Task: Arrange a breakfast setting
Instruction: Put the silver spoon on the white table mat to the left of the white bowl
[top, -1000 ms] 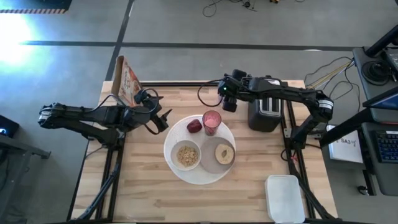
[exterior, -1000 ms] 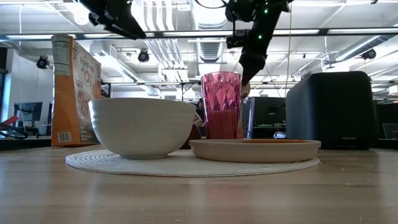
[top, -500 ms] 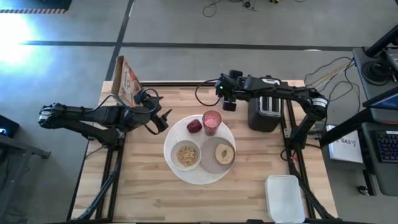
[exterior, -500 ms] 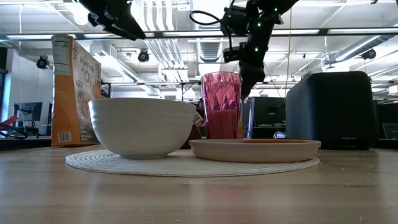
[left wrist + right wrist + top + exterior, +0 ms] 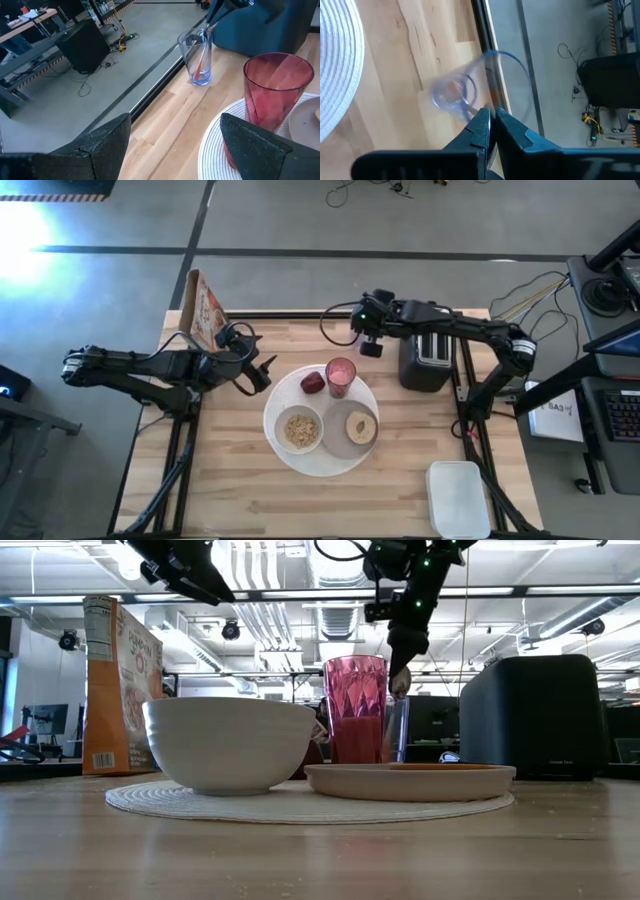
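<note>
The right gripper (image 5: 491, 120) is pinched shut over a clear glass (image 5: 197, 57) at the far edge of the table (image 5: 240, 490), closed on the top of the orange-handled spoon (image 5: 202, 55) standing in it. The spoon's long axis runs nearly upright, so I judge the way out is straight up. The large round white plate (image 5: 283, 448) lies nearer and slightly left of the glass, the right arm closest. The left gripper (image 5: 262, 373) hangs open left of the plate

Large round white plate (image 5: 290, 461) bears bowl (image 5: 299, 429), grey plate (image 5: 341, 442), bagel (image 5: 360, 426), apple (image 5: 313, 384); pink tumbler (image 5: 340, 377) upright.
</note>
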Controlling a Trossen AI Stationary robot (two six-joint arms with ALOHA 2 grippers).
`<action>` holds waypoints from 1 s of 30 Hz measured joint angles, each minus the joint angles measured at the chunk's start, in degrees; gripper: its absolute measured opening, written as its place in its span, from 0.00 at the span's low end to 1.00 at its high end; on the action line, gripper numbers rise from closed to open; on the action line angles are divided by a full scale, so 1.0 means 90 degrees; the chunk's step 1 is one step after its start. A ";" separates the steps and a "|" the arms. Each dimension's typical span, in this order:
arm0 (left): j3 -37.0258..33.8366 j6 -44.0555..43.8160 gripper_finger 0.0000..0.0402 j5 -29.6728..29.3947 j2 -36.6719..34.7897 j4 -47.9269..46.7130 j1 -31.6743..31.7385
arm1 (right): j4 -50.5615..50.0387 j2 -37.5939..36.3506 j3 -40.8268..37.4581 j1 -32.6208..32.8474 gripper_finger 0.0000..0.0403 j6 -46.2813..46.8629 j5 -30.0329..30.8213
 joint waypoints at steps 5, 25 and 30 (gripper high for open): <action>0.0000 -0.0080 0.72 0.0000 0.0000 0.0000 0.0000 | -0.0030 -0.0022 0.0009 -0.0003 0.03 0.0022 -0.0067; 0.0000 -0.0080 0.72 0.0000 0.0000 -0.0067 0.0000 | -0.0125 0.0005 -0.0008 0.0002 0.06 0.0074 0.0133; 0.0000 -0.0080 0.72 0.0000 0.0000 -0.0085 0.0000 | -0.0133 0.0010 -0.0013 0.0002 0.08 -0.0046 0.0151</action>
